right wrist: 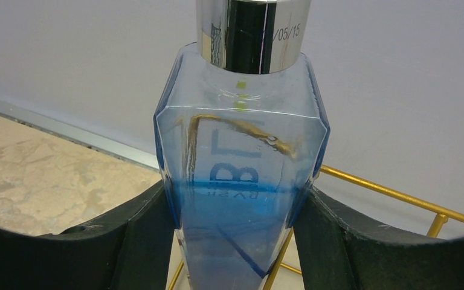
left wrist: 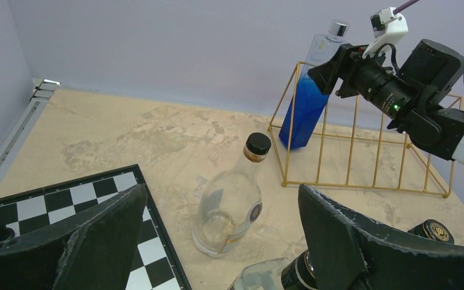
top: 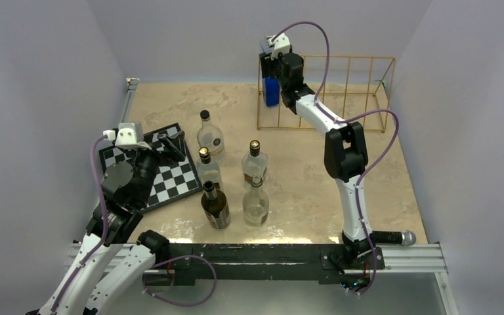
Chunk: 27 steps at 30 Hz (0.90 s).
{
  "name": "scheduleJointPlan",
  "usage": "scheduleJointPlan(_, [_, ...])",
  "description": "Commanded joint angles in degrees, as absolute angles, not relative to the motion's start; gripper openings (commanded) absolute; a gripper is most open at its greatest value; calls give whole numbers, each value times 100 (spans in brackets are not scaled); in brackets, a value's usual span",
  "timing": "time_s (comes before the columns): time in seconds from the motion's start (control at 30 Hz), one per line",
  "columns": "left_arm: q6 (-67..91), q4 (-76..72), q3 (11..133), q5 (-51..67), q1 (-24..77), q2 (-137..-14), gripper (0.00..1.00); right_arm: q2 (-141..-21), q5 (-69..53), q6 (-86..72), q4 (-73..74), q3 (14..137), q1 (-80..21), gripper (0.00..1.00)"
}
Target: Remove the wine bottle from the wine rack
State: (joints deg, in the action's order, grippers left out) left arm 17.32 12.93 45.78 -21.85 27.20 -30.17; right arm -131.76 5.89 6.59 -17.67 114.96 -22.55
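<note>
A blue-tinted wine bottle (right wrist: pixel 241 181) with a silver cap stands in the leftmost bay of the gold wire wine rack (left wrist: pixel 362 187), at the far side of the bench (top: pixel 367 177). Blue liquid fills its lower part and the shoulder above is clear. Its cap rises above the rack's top rod. Whether its base rests on the bench or hangs just clear of it cannot be told.

The right end effector (right wrist: pixel 235 235) is closed on the bottle just below the shoulder. One black finger presses against each side of the glass, and the jaws are held partly apart by the bottle's width. The right arm reaches across the bench from its base at the near rail to the rack's left end.

The rest of the rack's bays hold nothing. Five other bottles stand upright in a cluster at mid-bench, well apart from the rack. Among them are a squat clear bottle (top: pixel 210 136) with a black cap nearest the rack, and a dark brown bottle (top: pixel 215 207) at the front.

To their left a black-and-white checkerboard (top: pixel 170 180) lies flat on the bench. The left end effector (top: pixel 170 141) hovers above the board with its jaws spread wide, gripping nothing.
</note>
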Motion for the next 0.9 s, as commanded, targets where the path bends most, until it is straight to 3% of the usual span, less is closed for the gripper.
scheduleJointPlan(0.0, [1617, 1066, 4633, -2200, 2744, -3028, 99, -12361, 481, 764, -3112, 11766, -2144, 0])
scheduleJointPlan(0.3, [1635, 1063, 4638, -2134, 2749, -3057, 99, -11105, -295, 519, -4231, 10042, -2142, 0])
scheduleJointPlan(0.87, [1600, 1049, 4644, -2123, 2743, -2971, 99, -10011, -2784, -431, -4979, 8652, -2141, 0])
